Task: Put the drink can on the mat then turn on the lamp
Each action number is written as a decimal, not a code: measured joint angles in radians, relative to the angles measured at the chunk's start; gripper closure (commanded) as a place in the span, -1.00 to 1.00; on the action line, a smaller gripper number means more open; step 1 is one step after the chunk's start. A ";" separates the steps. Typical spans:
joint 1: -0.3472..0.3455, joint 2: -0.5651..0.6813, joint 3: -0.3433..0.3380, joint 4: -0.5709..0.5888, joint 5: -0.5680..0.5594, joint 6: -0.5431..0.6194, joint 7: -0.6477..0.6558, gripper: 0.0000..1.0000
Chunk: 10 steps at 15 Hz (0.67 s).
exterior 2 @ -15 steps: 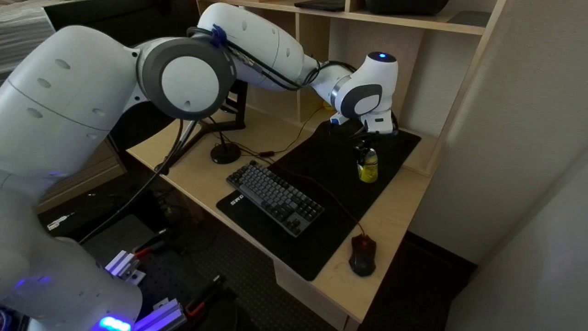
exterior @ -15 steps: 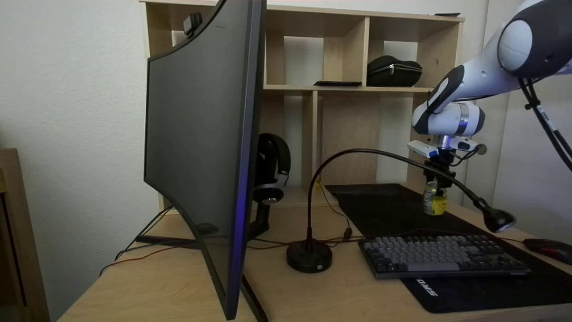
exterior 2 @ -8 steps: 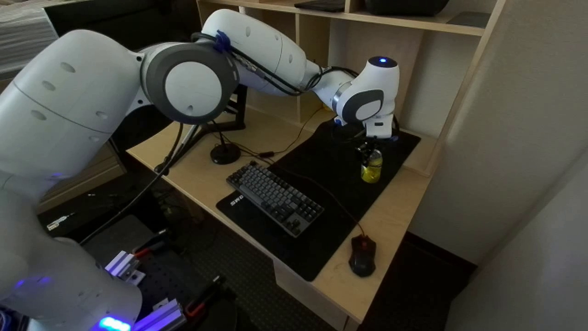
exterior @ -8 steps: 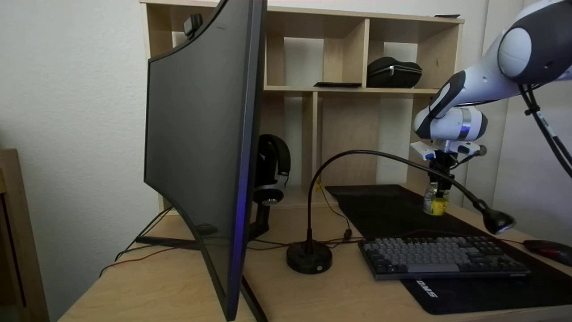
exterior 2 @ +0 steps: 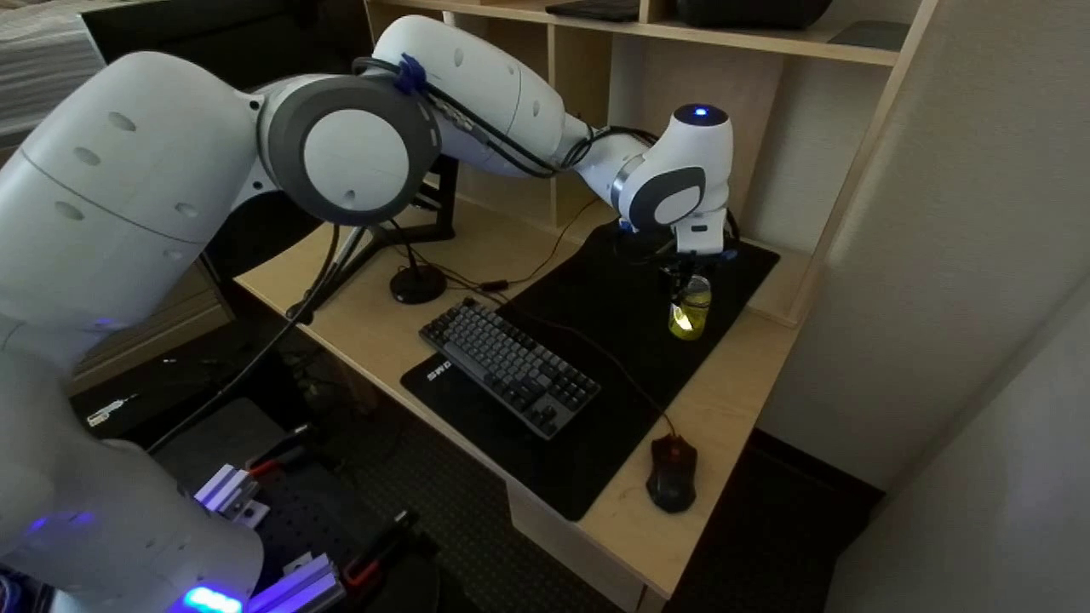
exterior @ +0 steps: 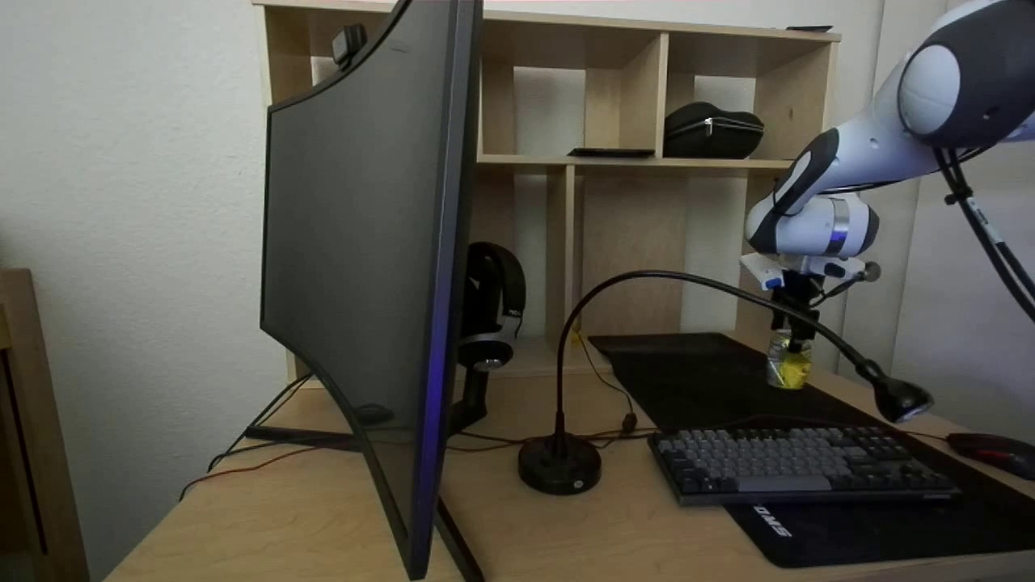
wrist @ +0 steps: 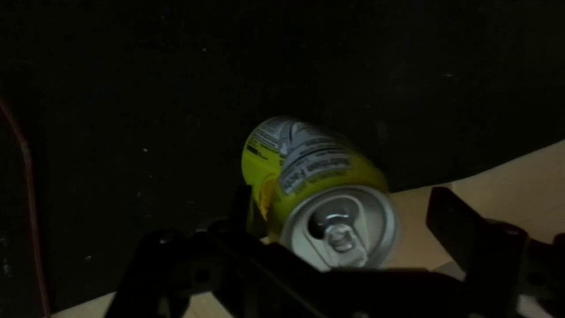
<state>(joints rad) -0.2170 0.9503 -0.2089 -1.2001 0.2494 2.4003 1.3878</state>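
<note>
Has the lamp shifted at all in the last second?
No: in an exterior view, the lamp shows no visible shift either way against the shelf unit.

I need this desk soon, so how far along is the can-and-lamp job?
Done, apparently: the drink can stands on the mat. In hand: the gripper is open around it, not yet clear. Remaining: turning on the lamp, whose head looks unlit.

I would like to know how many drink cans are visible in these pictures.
1. The can stands on the mat, between the jaws of the open end effector. Another could be hidden behind the monitor.
</note>
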 measured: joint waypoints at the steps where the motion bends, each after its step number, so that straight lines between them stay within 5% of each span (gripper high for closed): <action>1: 0.004 -0.008 -0.002 -0.003 -0.002 0.017 0.000 -1.00; 6: 0.030 -0.102 -0.002 -0.069 -0.024 0.029 -0.042 -1.00; 10: 0.027 -0.256 0.054 -0.200 -0.017 -0.021 -0.232 -1.00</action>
<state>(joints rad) -0.1896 0.6944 -0.1553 -1.4001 0.2320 2.3794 1.1562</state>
